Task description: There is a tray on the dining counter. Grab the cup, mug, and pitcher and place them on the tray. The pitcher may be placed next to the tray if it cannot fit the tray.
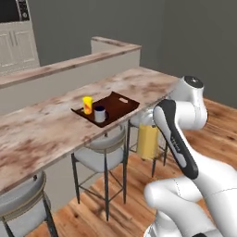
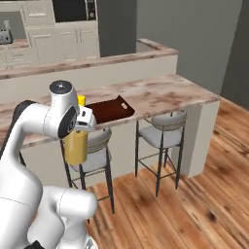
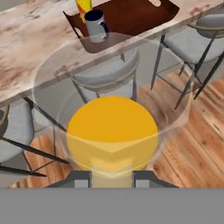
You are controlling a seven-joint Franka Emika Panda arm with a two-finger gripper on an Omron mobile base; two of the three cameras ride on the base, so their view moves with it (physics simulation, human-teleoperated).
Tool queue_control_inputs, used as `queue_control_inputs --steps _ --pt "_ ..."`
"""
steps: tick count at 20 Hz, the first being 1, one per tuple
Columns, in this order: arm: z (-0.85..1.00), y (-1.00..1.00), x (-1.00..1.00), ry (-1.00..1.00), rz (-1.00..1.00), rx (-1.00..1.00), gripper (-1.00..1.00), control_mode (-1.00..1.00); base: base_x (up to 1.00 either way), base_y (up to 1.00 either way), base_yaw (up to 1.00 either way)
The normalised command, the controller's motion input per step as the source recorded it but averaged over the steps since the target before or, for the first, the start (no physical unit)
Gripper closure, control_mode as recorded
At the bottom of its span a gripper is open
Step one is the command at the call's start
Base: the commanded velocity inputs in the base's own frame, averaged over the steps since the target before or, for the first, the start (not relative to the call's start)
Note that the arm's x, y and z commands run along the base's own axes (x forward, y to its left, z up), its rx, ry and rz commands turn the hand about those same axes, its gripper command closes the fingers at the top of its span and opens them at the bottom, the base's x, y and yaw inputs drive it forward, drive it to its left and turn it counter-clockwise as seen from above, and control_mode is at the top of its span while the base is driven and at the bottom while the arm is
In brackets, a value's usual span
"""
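Observation:
The pitcher (image 1: 148, 140) (image 2: 76, 146), clear glass with yellow-orange liquid, hangs off the front edge of the dining counter (image 1: 55, 125), above the stools. My gripper (image 2: 80, 128) (image 3: 112, 179) is shut on its handle, and the hand view looks down into the liquid in the pitcher (image 3: 112, 131). On the counter lies the dark reddish-brown tray (image 1: 119, 108) (image 2: 112, 111) (image 3: 135, 17). The yellow cup (image 1: 87, 105) (image 3: 83, 6) and the grey mug (image 1: 100, 114) (image 3: 96, 24) stand side by side at the tray's left end. The tray's right part is bare.
Grey-seated metal stools (image 1: 104, 149) (image 2: 165, 132) stand under the counter's overhang, directly below and beside the pitcher. Another stool (image 1: 21, 200) is at lower left. A raised ledge (image 1: 69, 65) runs behind the counter. Wooden floor (image 2: 185, 209) lies open to the right.

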Motion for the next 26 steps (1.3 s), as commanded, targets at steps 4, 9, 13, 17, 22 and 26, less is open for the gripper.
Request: queue_control_inputs --steps 4,9,13,17,22,26 --pt "0.0 0.0 0.0 0.0 0.0 0.0 1.0 1.0 0.4 -0.53 0.51" --pt "0.0 0.0 0.0 0.0 0.0 0.0 1.0 1.0 0.01 -0.61 0.33" --pt "0.0 0.0 0.0 0.0 0.0 0.0 1.0 1.0 0.06 -0.65 0.3" --pt "0.0 0.0 0.0 0.0 0.0 0.0 1.0 1.0 0.53 -0.76 0.23" --pt "0.0 0.0 0.0 0.0 0.0 0.0 1.0 1.0 0.49 -0.82 0.21" --pt "0.0 0.0 0.0 0.0 0.0 0.0 1.0 1.0 0.61 -0.4 0.22"
